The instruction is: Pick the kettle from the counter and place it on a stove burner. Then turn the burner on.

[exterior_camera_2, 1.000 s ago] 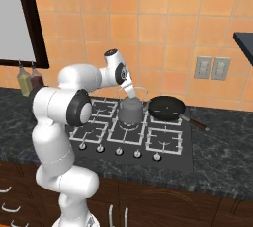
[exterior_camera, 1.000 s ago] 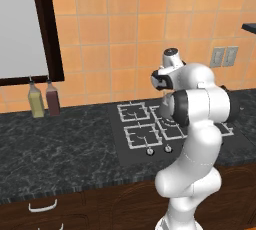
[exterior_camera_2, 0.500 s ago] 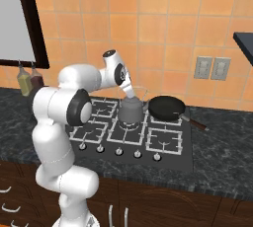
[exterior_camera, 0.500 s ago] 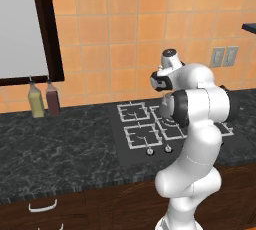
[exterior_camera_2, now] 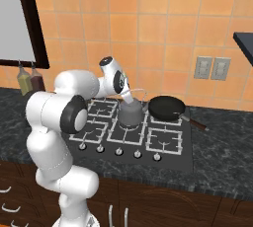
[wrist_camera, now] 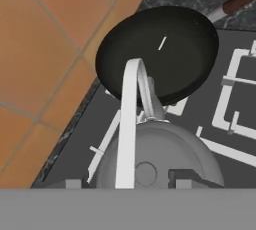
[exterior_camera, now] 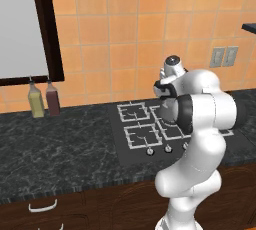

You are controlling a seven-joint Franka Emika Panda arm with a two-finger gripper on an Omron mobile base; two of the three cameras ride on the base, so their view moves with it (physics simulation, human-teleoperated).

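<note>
Arm folded forward, gripper (exterior_camera_2: 129, 98) pointing down.
We see its jaws standing wide apart, fingertips (wrist_camera: 73, 184) barely showing.

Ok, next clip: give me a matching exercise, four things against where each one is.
Things:
1. kettle
2. frying pan
3. two bottles
4. knobs

Places:
A. along the cooktop's front edge
B. on the counter, against the wall below the dark frame
C. rear middle burner, under the gripper
D. rear right burner

Pairs: 1-C, 2-D, 3-B, 4-A
</note>
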